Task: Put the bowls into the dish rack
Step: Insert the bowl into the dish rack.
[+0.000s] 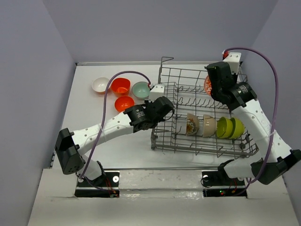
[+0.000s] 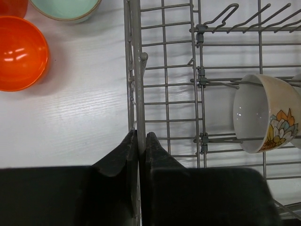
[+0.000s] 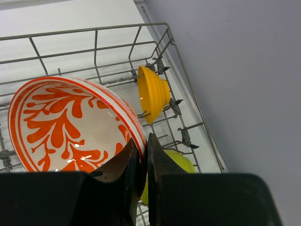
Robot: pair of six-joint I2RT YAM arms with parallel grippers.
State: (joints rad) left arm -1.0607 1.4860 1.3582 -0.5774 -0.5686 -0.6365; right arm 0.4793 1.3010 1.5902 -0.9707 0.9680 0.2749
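Observation:
The grey wire dish rack (image 1: 188, 71) stands right of centre. My left gripper (image 1: 172, 113) is shut on the rack's left rim wire (image 2: 137, 70), its fingertips (image 2: 139, 140) pinching it. My right gripper (image 1: 212, 88) is shut on the rim of a white bowl with red pattern (image 3: 70, 125), held tilted over the rack's far right part. In the rack stand a floral bowl (image 1: 191, 124), a beige bowl (image 1: 208, 125), two lime green bowls (image 1: 230, 127) and an orange-yellow bowl (image 3: 153, 92). A white bowl (image 1: 100, 84), two red-orange bowls (image 1: 121, 86) and a teal bowl (image 1: 140, 89) sit on the table.
The loose bowls cluster at the far left of the table, close to the rack's left side. Grey walls close in on the left, back and right. The right wall (image 3: 235, 70) runs just beside the rack. A purple cable loops over each arm.

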